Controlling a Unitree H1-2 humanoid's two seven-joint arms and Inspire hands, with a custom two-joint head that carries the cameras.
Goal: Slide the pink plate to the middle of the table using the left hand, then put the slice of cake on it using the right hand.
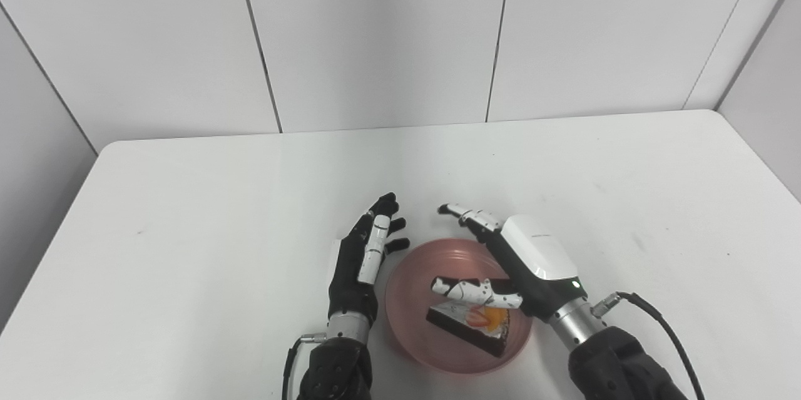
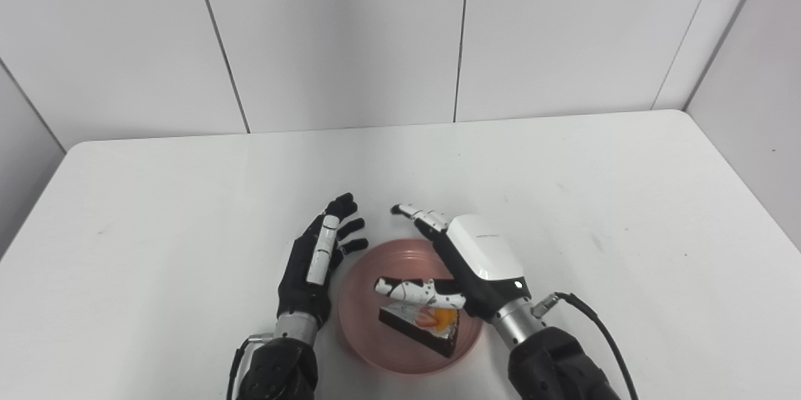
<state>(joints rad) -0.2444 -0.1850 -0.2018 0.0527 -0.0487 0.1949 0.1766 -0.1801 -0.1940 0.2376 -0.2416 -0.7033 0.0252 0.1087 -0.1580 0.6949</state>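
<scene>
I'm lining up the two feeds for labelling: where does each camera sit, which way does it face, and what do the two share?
Left eye view: on the head, looking down and forward at the table; both forearms enter from the bottom edge, left hand and right hand.
Right eye view: beside it, a little to the right, same downward aim; the same arms and hands sit further left in the picture.
Shared: pink plate, slice of cake lying on it, both hands open, panelled wall.

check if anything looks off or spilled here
Nothing stands out. The slice of cake sits upright on the pink plate, no crumbs or spills on the table. Both the left hand and right hand are open.
</scene>
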